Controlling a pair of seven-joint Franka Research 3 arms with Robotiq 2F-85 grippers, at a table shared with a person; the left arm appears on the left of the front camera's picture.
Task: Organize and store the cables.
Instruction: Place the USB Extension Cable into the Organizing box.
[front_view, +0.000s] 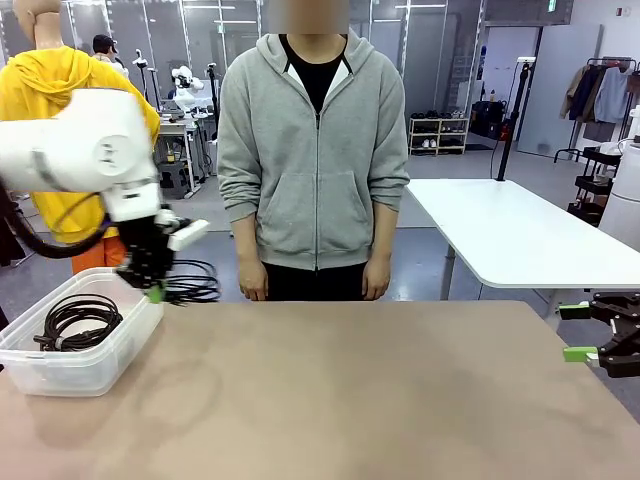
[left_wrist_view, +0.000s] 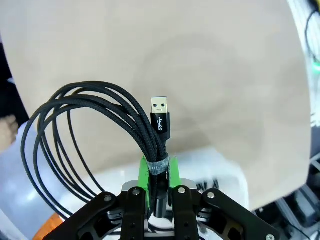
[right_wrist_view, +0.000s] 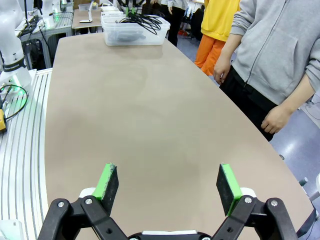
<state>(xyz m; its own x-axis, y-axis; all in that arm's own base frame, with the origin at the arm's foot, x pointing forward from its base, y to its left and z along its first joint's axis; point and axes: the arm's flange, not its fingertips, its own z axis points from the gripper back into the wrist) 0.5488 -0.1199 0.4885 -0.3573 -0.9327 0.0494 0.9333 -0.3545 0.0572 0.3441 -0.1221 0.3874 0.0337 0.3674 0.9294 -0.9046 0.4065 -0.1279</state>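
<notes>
At the left of the front view, a clear plastic bin (front_view: 80, 375) stands on the brown table (front_view: 380, 400) with one coiled black cable (front_view: 78, 320) already inside. Directly above the bin's far right corner, the left gripper (front_view: 157, 290) is clamped on a second coiled USB cable (front_view: 192, 281), whose loops hang out past the rim. In the left wrist view, the green pads (left_wrist_view: 144, 175) pinch this coil at its grey tie (left_wrist_view: 158, 166), USB-A plug (left_wrist_view: 160, 111) pointing up.

Step in hand, by judgement: depositing the held coil. The next move calls for centring the coil over the bin opening, lowering, then releasing.

At lower right, the right gripper (front_view: 582, 332) idles with jaws apart, holding nothing.
</notes>
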